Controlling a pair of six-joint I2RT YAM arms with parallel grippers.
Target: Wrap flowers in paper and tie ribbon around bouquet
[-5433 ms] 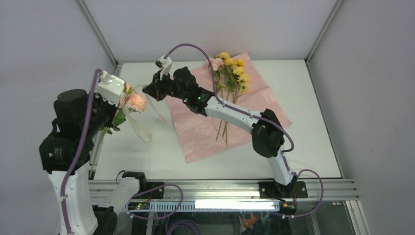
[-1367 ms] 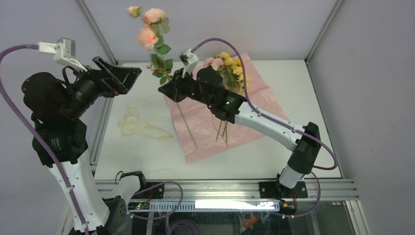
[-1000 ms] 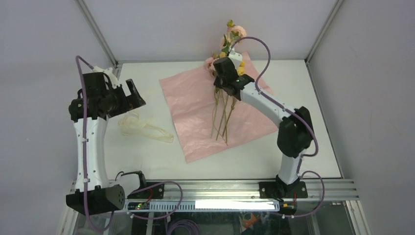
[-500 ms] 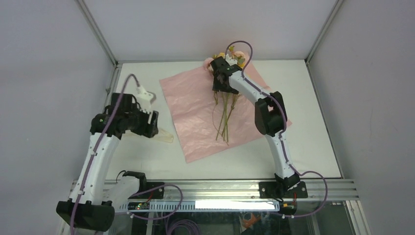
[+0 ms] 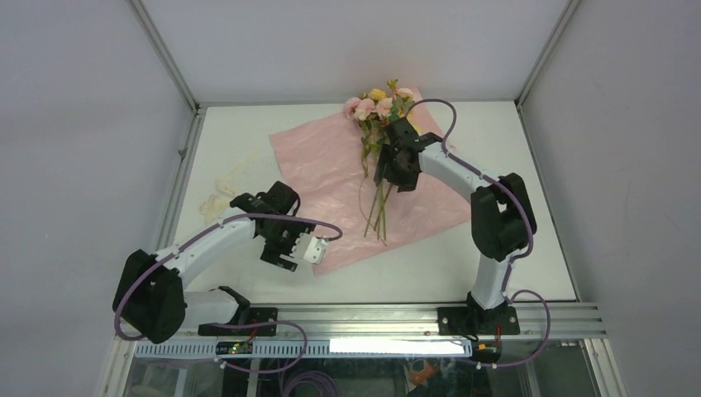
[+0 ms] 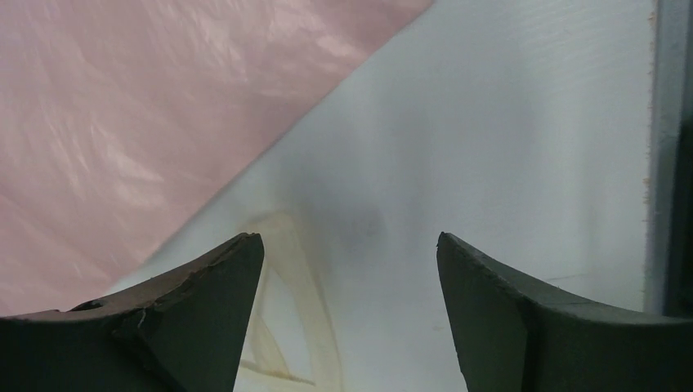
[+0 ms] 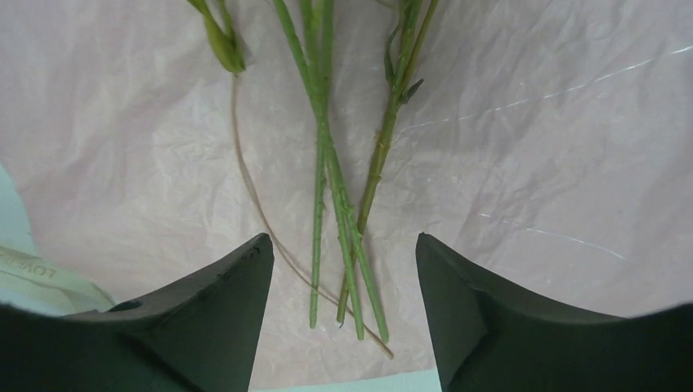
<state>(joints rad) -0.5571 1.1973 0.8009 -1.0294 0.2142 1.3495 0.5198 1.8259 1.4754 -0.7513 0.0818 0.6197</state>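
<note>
Along the near edge runs an aluminium rail carrying both arm bases. Just beyond it the left arm reaches low across the white table. The left gripper has its fingers spread wide and holds nothing; it hangs over bare table just off the near-left edge of the paper. The ribbon lies limp on the table under that gap, close to one finger and apart from both; the arm hides part of it in the top view. The paper lies flat, pink side up, and crinkled. Over its middle the right gripper hovers with its fingers well apart and empty. The stems of the flowers run on the sheet below the gap, untouched. The blooms lie at the paper's far corner. A pale strip at the edge of the right wrist view bears small print that seems to begin "LOVE"; the rest cannot be read.
</note>
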